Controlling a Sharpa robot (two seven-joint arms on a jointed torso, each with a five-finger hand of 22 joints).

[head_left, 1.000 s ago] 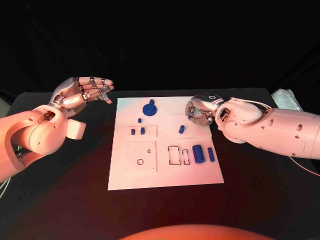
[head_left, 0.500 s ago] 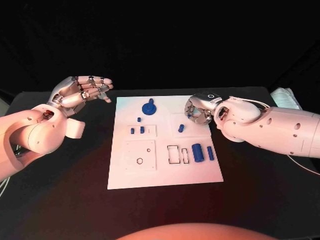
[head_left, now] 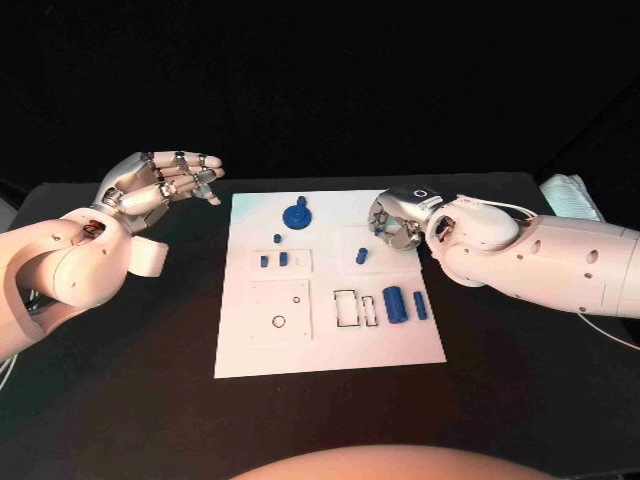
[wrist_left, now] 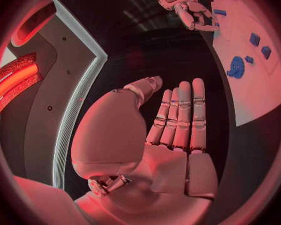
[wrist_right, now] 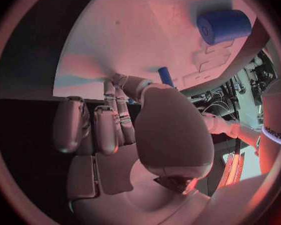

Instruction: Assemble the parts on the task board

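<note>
Basically early: most parts (head_left: 395, 304) lie loose mid task board (head_left: 263, 355). My right hand (head_left: 397, 222), at board's right edge, reaches a small peg (head_left: 362, 256); grip state — can't tell. Left hand (head_left: 159, 180) off left edge, empty, fingers apart.

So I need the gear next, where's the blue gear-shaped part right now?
In the head view the blue gear-shaped part lies on the task board near its far edge, left of the right hand and beyond the small blue pegs.
</note>
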